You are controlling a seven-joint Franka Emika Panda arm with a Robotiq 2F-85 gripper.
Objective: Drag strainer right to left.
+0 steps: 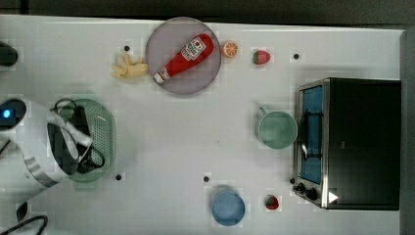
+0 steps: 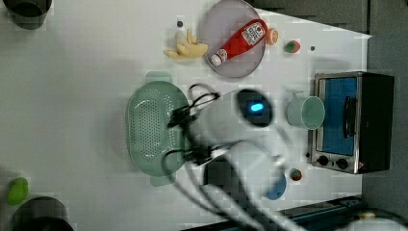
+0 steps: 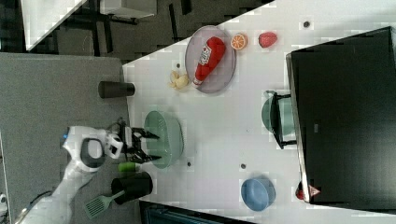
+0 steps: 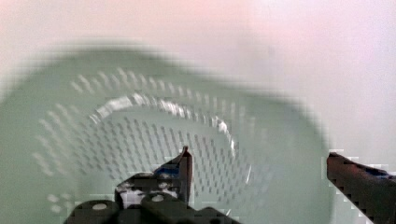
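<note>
The strainer [image 1: 101, 131] is a pale green oval colander with a dotted bottom, lying on the white table at the top view's left. My gripper [image 1: 77, 142] hangs over the side of it that lies towards the top view's left, and it is open. In the wrist view the strainer [image 4: 116, 126] lies under the gripper [image 4: 259, 154]; one finger [image 4: 184, 163] is over the perforated bottom and the other finger [image 4: 359, 179] is near the rim. Nothing is held. The left view has the gripper [image 2: 185, 134] over the strainer [image 2: 151, 127]. The right view has the gripper [image 3: 149, 146] at the edge of the strainer [image 3: 168, 135].
A pale green mug [image 1: 277, 129] stands in front of a toaster oven [image 1: 350, 142] at the top view's right. A blue bowl [image 1: 228, 207] sits near the bottom edge. A grey plate [image 1: 161, 41] bearing a ketchup bottle [image 1: 186, 56], a banana [image 1: 129, 68], an orange slice [image 1: 230, 48] and a strawberry [image 1: 261, 57] lie along the top.
</note>
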